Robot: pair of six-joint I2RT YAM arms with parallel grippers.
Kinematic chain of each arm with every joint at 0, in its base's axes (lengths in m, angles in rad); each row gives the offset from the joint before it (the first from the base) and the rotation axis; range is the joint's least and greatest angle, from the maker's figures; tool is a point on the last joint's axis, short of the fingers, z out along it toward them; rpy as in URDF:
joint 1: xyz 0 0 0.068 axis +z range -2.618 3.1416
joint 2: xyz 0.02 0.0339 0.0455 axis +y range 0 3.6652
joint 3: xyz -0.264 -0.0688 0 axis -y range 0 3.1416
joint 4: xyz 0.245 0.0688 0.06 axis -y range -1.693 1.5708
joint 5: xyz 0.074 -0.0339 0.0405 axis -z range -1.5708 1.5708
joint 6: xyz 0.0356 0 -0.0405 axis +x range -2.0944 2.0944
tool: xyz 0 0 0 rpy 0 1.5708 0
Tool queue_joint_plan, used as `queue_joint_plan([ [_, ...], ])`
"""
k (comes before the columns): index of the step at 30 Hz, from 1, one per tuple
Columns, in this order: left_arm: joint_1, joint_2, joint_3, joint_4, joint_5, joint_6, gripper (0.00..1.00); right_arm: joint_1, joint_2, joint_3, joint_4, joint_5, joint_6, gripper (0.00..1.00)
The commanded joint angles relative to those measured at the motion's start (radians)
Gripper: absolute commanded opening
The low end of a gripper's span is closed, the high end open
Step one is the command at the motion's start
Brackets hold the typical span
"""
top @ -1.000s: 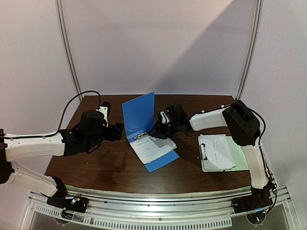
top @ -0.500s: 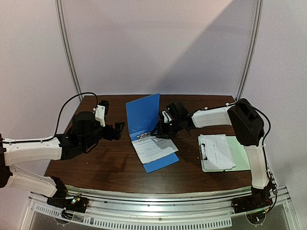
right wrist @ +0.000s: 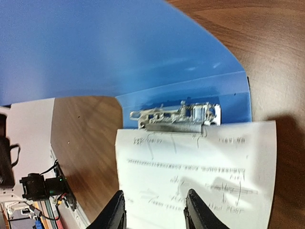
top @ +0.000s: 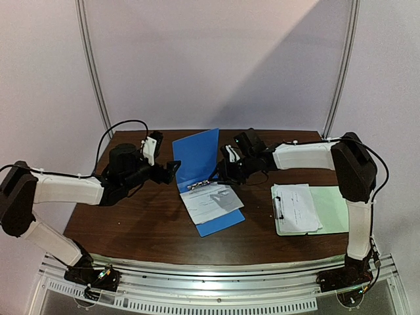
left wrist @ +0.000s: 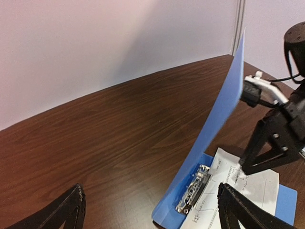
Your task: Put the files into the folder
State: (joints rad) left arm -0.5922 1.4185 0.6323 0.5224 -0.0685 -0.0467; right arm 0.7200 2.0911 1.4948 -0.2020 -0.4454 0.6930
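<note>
Dark wooden surface [top: 131,223] under a pale lilac wall. At centre, blue folder [top: 222,224], cover [top: 195,156] standing upright, lower leaf flat. One file [top: 211,200] lying on that leaf, top edge at the metal clip [top: 197,186]. Within the last second: left tool [top: 172,168] swung in from the left to just beside the cover, jaws wide, empty; right tool [top: 222,173] eased apart over the sheet, gap narrow, gripping nothing. Likely meaning: first sheet seated and released. Second file [top: 296,209] waiting on the green clipboard [top: 335,210], well to the right.
</note>
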Motion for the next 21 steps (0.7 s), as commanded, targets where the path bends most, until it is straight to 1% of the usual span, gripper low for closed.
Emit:
queue_joint_plan([
  [1,0.041,0.075,0.046,0.083,0.110,0.073,0.95,0.000,-0.102,-0.076,-0.026,-0.019,-0.024,0.43],
  [3,0.046,0.094,0.054,0.114,0.119,0.090,0.91,-0.001,-0.151,-0.112,-0.026,-0.014,-0.030,0.44],
  [6,0.046,0.129,0.064,0.158,0.135,0.109,0.84,-0.001,-0.200,-0.153,-0.043,0.005,-0.048,0.44],
  [9,0.046,0.164,0.090,0.160,0.144,0.118,0.77,-0.001,-0.256,-0.203,-0.048,0.045,-0.063,0.44],
  [11,0.046,0.180,0.105,0.154,0.149,0.123,0.69,-0.004,-0.292,-0.231,-0.044,0.068,-0.070,0.44],
  [14,0.046,0.190,0.110,0.157,0.155,0.126,0.53,-0.014,-0.332,-0.266,-0.035,0.083,-0.071,0.44],
  [18,0.044,0.180,0.095,0.161,0.142,0.138,0.35,-0.025,-0.361,-0.291,-0.033,0.088,-0.069,0.44],
  [19,0.043,0.173,0.092,0.161,0.136,0.142,0.29,-0.028,-0.365,-0.294,-0.032,0.088,-0.069,0.44],
  [21,0.043,0.159,0.080,0.156,0.121,0.148,0.21,-0.032,-0.372,-0.297,-0.030,0.089,-0.069,0.44],
])
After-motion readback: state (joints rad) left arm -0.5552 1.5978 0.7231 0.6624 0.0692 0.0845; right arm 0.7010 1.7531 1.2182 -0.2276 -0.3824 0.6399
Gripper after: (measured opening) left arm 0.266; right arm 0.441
